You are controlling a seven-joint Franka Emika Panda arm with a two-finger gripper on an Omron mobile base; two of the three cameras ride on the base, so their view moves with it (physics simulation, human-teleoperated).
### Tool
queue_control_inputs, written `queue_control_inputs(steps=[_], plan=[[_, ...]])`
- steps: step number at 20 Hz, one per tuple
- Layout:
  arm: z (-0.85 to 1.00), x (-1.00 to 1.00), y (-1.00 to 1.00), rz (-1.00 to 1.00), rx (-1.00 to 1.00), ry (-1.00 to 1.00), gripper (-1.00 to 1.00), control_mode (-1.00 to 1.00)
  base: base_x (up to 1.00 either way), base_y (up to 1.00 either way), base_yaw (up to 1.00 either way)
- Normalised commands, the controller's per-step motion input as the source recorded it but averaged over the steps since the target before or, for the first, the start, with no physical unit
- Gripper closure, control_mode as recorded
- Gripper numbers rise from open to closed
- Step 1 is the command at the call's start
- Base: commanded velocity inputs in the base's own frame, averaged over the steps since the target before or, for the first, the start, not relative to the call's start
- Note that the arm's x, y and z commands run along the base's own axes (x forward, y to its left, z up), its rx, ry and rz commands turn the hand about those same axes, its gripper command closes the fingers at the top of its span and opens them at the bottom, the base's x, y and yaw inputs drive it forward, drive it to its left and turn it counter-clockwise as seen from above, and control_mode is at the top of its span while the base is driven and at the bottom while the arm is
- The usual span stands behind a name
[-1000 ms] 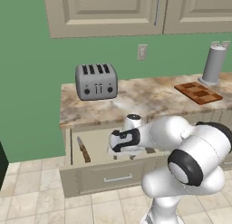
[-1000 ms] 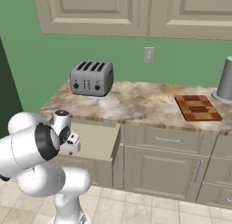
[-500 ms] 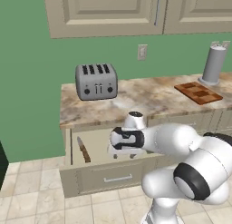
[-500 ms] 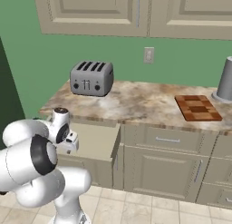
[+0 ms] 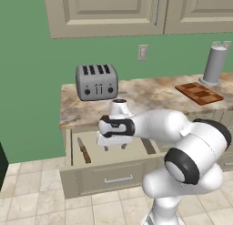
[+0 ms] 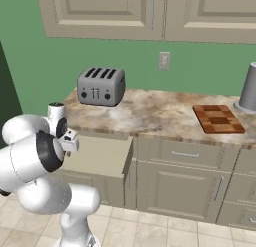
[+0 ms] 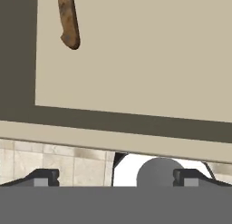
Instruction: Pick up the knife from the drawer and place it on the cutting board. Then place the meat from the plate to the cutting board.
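Now, from the left base view, I have the gripper (image 5: 114, 146) hanging over the open drawer (image 5: 109, 176), its fingers spread and empty. The knife (image 5: 82, 150) lies near the drawer's left edge, handle toward the front, well to the side of the hand. From the right base view, the cutting board (image 6: 218, 119) sits toward the counter's right end, near the front edge. In the hand view, the brown handle (blade cut off) sits at the upper left, off-centre. If I descend from here, I judge the fingers would miss it.
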Motion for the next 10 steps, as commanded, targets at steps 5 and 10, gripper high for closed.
queue_control_inputs(steps=[5,10], plan=[[-0.16,0.56,0.51,0.06,0.00,0.00,-1.00,-1.00,0.00,0.00,0.00],[-0.23,0.33,0.20,0.12,0.00,-0.03,-1.00,-1.00,0.00,0.00,0.00]])
